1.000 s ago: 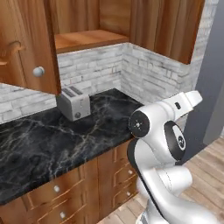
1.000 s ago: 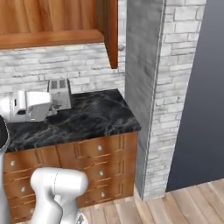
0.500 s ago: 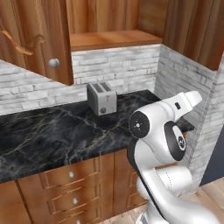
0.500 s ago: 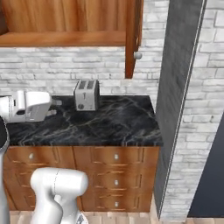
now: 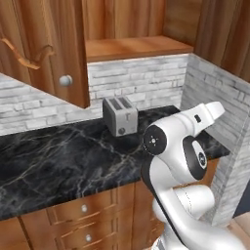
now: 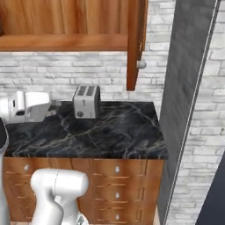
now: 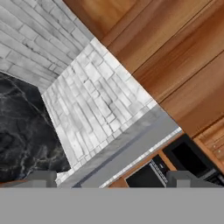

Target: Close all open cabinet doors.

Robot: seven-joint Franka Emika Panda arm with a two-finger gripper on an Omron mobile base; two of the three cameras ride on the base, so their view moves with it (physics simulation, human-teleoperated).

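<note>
Two dark finger tips (image 7: 43,178) stand wide apart at 6 o'clock in the hand view, one toward each lower corner; the pincer (image 7: 113,178) is spread fully and grips nothing, with bare brick wall (image 7: 94,107) and a grey pillar edge (image 7: 131,146) beyond it. Arm (image 5: 178,161) pose: white links rise from 5 o'clock in the left base view, bend at a dark round joint above the black marble counter (image 5: 53,168), and the forearm reaches toward 2 o'clock, to the brick corner. In the right base view the white hand body (image 6: 27,107) sits at 9 o'clock, level over the counter, just left of the toaster (image 6: 86,101) and apart from it. One cabinet door (image 5: 46,51) hangs open at 10 o'clock in the left base view, round silver knob (image 5: 65,80) near its lower edge; the right base view shows another door edge-on at 12 o'clock, swung out from the wall cabinet, above and to the right of the toaster. Open cabinet shelf (image 5: 134,48) exposed behind it. Drawer fronts (image 6: 116,169) with small knobs run below the counter. Hand well apart from the doors.
</note>
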